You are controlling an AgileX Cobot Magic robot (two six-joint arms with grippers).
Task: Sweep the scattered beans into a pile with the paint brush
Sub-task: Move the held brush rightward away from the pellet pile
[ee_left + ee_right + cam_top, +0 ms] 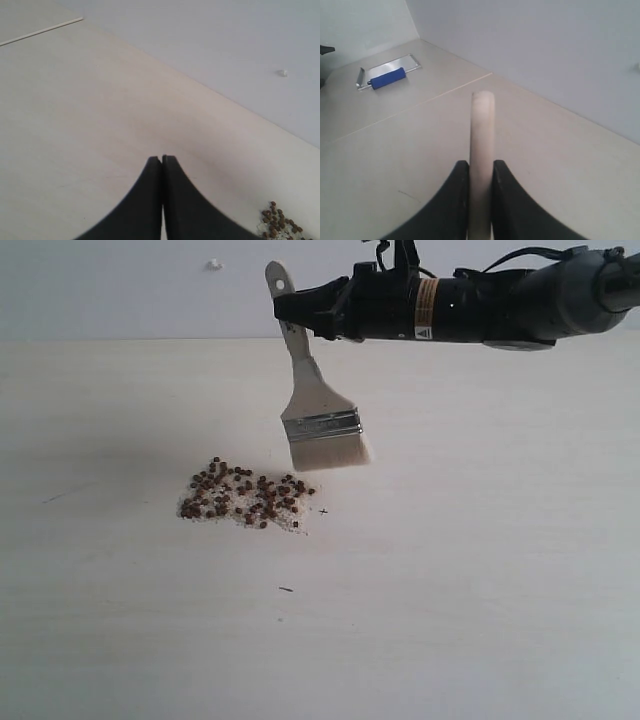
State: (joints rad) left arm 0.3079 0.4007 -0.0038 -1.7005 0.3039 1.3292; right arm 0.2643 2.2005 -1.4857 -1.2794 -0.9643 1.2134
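The beans lie gathered in a pile (243, 496) of reddish-brown beans and pale crumbs on the pale table; its edge shows in the left wrist view (279, 222). The paint brush (318, 412) hangs above the table just right of and behind the pile, bristles (329, 451) down and lifted off the surface. My right gripper (288, 308) is shut on its cream handle (482, 150) near the top end with the hole. My left gripper (162, 160) is shut with nothing in it, away from the pile, and does not show in the exterior view.
A small dark sliver (286, 589) lies in front of the pile, and a tiny dark speck (323, 511) lies to its right. A blue roller in a metal frame (387, 78) rests far off on the table. A wall (120, 285) backs the table.
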